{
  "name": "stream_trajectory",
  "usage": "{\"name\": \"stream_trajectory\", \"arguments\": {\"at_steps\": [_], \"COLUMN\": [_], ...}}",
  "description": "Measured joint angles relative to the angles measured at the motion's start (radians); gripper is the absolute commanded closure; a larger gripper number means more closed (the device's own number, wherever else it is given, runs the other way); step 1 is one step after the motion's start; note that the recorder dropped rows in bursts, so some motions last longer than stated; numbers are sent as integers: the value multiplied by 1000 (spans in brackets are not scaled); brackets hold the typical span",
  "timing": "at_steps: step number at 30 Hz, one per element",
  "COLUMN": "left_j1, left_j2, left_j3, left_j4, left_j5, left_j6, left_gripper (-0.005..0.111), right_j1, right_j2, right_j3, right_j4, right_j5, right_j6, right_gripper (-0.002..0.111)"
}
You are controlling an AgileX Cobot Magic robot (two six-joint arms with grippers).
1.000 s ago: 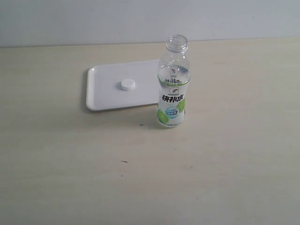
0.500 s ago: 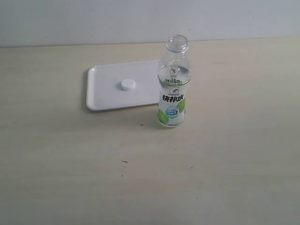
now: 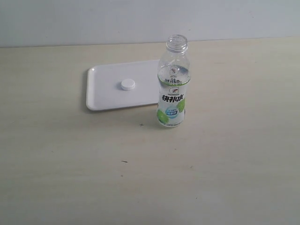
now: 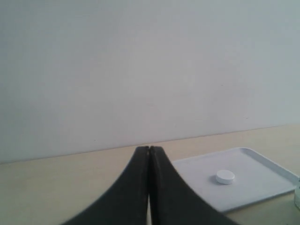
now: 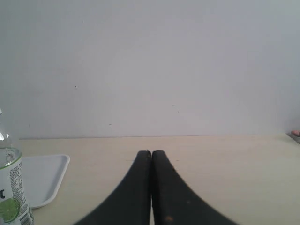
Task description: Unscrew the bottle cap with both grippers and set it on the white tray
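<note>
The clear bottle [image 3: 173,84] stands upright on the table with its neck uncapped, just in front of the white tray's [image 3: 103,93] right end. On the tray lies the small white bottle cap [image 3: 127,84], which the left wrist view shows too as the cap [image 4: 225,177] on the tray [image 4: 262,185]. My left gripper [image 4: 149,149] is shut with nothing between its black fingers, well back from the tray. Shut and empty as well, my right gripper [image 5: 151,153] has the bottle [image 5: 11,187] off to one side. Neither gripper appears in the exterior view.
A pale wooden table [image 3: 225,164] runs back to a plain light wall [image 3: 93,18]. A corner of the tray [image 5: 42,180] shows in the right wrist view. Small dark specks mark the tabletop [image 3: 123,161].
</note>
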Motion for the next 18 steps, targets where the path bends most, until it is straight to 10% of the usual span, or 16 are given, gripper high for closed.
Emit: {"name": "stream_trajectory", "arguments": {"at_steps": [3, 6, 8, 18], "left_j1": [0, 0, 0, 0], "left_j2": [0, 0, 0, 0], "left_j3": [0, 0, 0, 0], "left_j4": [299, 1303, 1654, 1824], "left_j5": [-16, -30, -26, 18], "left_j6": [-280, -1294, -1674, -1868], "left_gripper": [107, 107, 107, 107], "right_j1": [0, 0, 0, 0], "right_j2": [0, 0, 0, 0], "right_j3": [0, 0, 0, 0], "right_j4": [0, 0, 0, 0], "right_j5": [0, 0, 0, 0], "right_j6": [0, 2, 2, 2], "right_gripper": [108, 108, 108, 108]}}
